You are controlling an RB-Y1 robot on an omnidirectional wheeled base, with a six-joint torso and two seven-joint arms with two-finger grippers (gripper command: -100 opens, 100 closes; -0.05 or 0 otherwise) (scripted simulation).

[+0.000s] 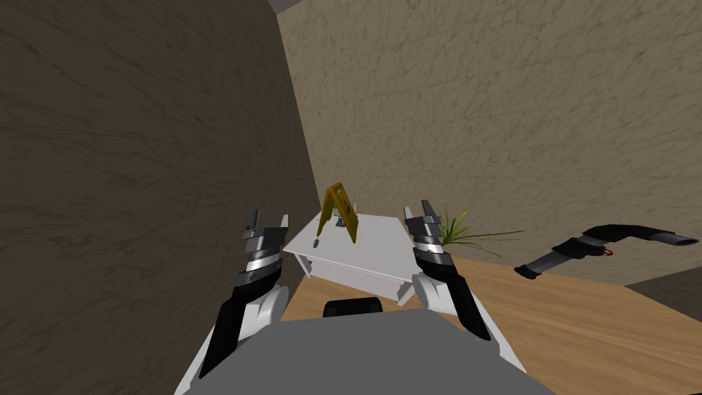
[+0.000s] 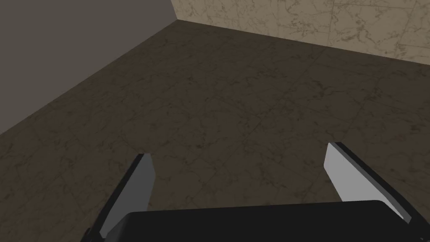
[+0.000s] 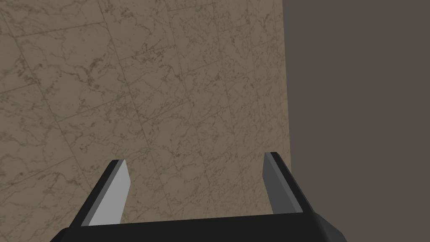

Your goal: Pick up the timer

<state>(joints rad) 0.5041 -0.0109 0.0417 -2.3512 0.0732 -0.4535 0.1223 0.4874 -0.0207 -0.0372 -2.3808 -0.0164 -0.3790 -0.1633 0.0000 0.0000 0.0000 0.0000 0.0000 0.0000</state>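
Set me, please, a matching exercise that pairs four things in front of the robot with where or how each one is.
1. yellow A-frame
2. green plant
3. long black tool
4. left hand

A. open and empty
B. on the wood floor, far right
C. standing on the white table
D. beside the table's right end, by the wall

Pairs: 1-C, 2-D, 3-B, 4-A.

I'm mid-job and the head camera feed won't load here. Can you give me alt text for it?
A small white table stands in a corner ahead, bearing a yellow A-shaped stand and a small grey object. The left gripper and right gripper are raised, open, either side of it. A green plant and a black long-handled appliance are to its right.
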